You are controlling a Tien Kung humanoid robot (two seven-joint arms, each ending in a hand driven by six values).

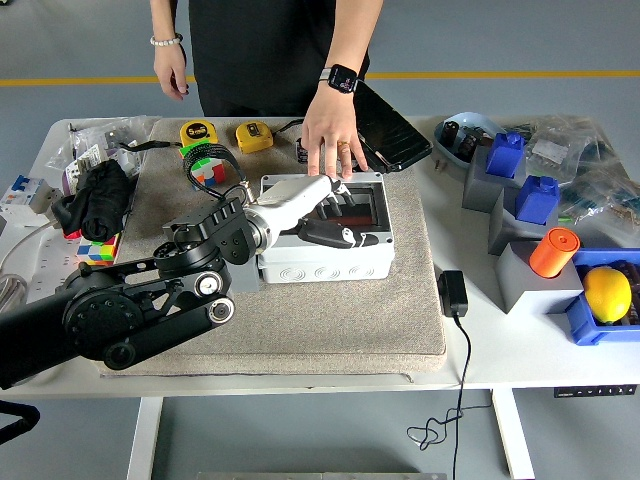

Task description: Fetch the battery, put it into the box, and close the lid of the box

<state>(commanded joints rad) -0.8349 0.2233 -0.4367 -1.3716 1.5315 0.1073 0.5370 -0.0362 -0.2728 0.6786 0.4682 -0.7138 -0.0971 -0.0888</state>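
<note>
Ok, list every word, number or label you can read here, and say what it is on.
"5m": on the yellow tape measure, only roughly legible.
Second yellow tape measure: dark label too blurred to read.
Smartwatch on the person's wrist: screen too small to read.
Packets at far right: print unreadable.

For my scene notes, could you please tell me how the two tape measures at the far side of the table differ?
The left tape measure stands closer to the table's left end, beside the colour cube; the right tape measure lies nearer the person's hand. The left one shows a round face with a dark rim; the right one looks more blocky. Both are yellow and untouched.
</note>
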